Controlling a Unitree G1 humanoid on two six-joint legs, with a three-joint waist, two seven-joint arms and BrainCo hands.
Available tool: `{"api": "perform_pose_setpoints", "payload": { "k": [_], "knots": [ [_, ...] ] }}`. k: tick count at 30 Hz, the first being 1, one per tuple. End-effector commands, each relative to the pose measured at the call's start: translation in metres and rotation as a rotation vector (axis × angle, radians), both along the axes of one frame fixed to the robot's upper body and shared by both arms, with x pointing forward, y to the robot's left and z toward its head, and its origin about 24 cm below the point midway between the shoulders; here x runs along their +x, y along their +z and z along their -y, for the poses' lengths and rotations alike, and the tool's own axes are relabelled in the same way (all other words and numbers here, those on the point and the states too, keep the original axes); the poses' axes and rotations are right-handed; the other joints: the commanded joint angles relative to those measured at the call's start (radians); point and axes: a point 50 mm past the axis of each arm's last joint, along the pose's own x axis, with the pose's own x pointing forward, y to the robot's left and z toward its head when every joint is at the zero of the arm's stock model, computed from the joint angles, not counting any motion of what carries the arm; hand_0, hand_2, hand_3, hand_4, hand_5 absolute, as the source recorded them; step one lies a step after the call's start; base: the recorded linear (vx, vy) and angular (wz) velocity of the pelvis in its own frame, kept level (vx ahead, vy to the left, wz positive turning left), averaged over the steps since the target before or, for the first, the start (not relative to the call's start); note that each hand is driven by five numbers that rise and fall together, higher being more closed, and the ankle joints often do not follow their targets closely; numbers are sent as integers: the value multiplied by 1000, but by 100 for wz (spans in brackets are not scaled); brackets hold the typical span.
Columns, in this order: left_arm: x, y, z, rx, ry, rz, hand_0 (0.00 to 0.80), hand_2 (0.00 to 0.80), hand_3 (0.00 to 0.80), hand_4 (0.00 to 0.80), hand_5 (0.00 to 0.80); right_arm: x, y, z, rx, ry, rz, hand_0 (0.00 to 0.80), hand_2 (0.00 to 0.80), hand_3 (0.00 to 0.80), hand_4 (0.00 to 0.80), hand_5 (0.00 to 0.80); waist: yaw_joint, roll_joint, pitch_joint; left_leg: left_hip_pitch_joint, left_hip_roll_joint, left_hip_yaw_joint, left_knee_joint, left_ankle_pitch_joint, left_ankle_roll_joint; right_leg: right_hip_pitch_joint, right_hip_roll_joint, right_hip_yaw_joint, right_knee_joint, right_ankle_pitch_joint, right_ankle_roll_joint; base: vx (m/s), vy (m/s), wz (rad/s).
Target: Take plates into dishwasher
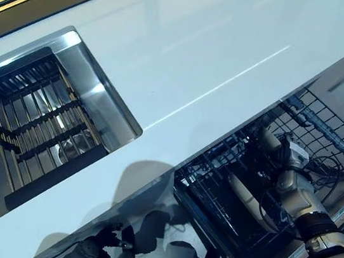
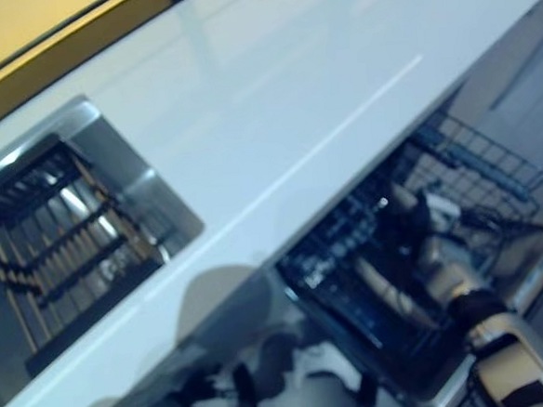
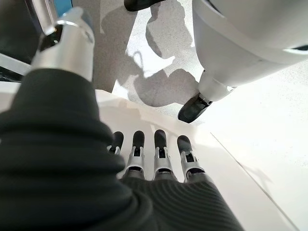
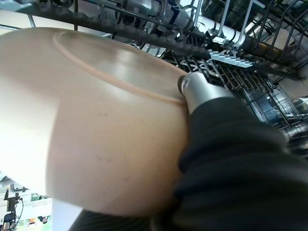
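Observation:
A beige plate (image 1: 248, 202) stands on edge inside the pulled-out black wire dishwasher rack (image 1: 206, 179), low on the right. My right hand (image 1: 289, 181) reaches into the rack and is shut on that plate. In the right wrist view the plate (image 4: 96, 130) fills most of the picture, with the thumb (image 4: 202, 89) pressed on its rim and the rack's tines just behind. My left hand (image 1: 87, 255) hangs below the counter's front edge; its wrist view shows the fingers (image 3: 161, 154) straight and holding nothing.
A white countertop (image 1: 201, 56) runs across the view above the rack. A steel sink (image 1: 94, 86) at the left holds a dark slatted drainer (image 1: 33, 116). A folded wire section of the rack (image 1: 326, 125) sticks out at the far right.

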Motion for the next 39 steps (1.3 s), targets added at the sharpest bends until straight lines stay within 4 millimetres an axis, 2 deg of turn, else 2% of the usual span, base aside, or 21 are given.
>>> {"api": "perform_pose_setpoints", "payload": {
  "k": [1, 11, 21, 39],
  "knots": [
    [32, 26, -13, 70, -32, 102, 0, 0, 0, 0, 0, 10, 23, 9, -51, -80, 16, 800, 800, 800, 800, 800, 26, -3, 14, -75, -62, -14, 14, -12, 53, -86, -3, -7, 188, -128, -47, 4, 0, 8],
    [37, 30, -10, 62, -41, 112, 0, 0, 0, 0, 0, 14, 11, -4, -30, -29, -38, 800, 800, 800, 800, 800, 25, -1, 21, -80, -64, -14, 13, -11, 55, -100, -4, -9, 195, -126, -47, 1, 2, 2],
    [41, 31, -3, 60, -52, 118, 0, 0, 0, 0, 0, 14, -12, -32, 34, 70, -80, 800, 800, 800, 800, 800, 21, -1, 25, -73, -67, -14, 13, -13, 58, -101, -10, -10, 202, -125, -49, 0, 0, 0],
    [37, 26, -2, 62, -40, 98, 0, 0, 0, 0, 0, 11, -24, -61, 70, 214, -94, 800, 800, 800, 800, 800, 9, -21, 17, -54, -58, -1, 12, -16, 56, -93, -7, -13, 201, -121, -47, 0, 0, 0]
  ]
}}
